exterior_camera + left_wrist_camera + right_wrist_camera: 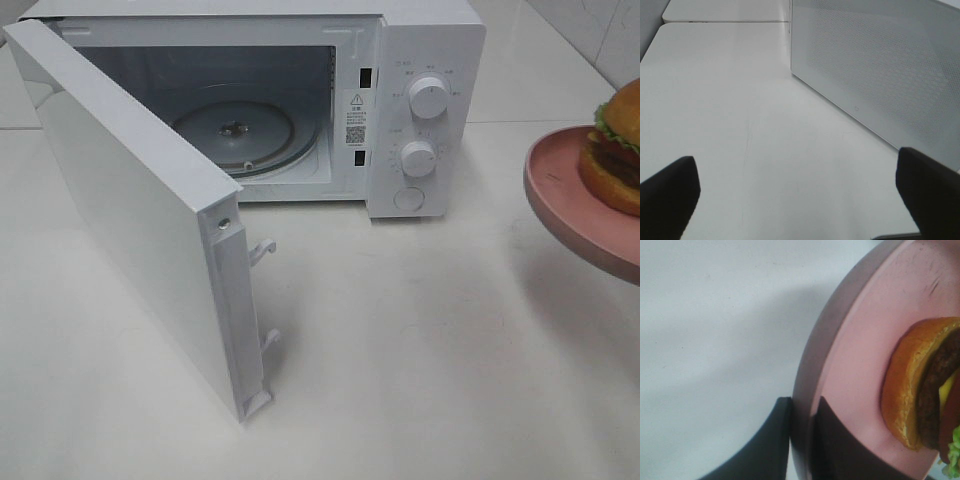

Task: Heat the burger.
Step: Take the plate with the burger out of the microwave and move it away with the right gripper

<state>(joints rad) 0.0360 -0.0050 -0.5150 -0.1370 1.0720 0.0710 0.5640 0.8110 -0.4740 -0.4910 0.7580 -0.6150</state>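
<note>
The burger (618, 145), golden bun, dark patty, lettuce, sits upright on a plate (560, 190).

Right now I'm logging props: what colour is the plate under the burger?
Pink plate, clearest in the right wrist view.

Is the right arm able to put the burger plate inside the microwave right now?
Probably yes. The microwave door is swung wide open, the glass turntable is bare, and the right gripper holds the pink plate with the burger above the table.

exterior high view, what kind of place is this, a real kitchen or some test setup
Probably a kitchen-style countertop, perhaps a staged one. A white microwave stands with its door swung open on a pale counter, tiled wall behind, and a burger rides on a pink plate gripped by the right gripper.
</note>
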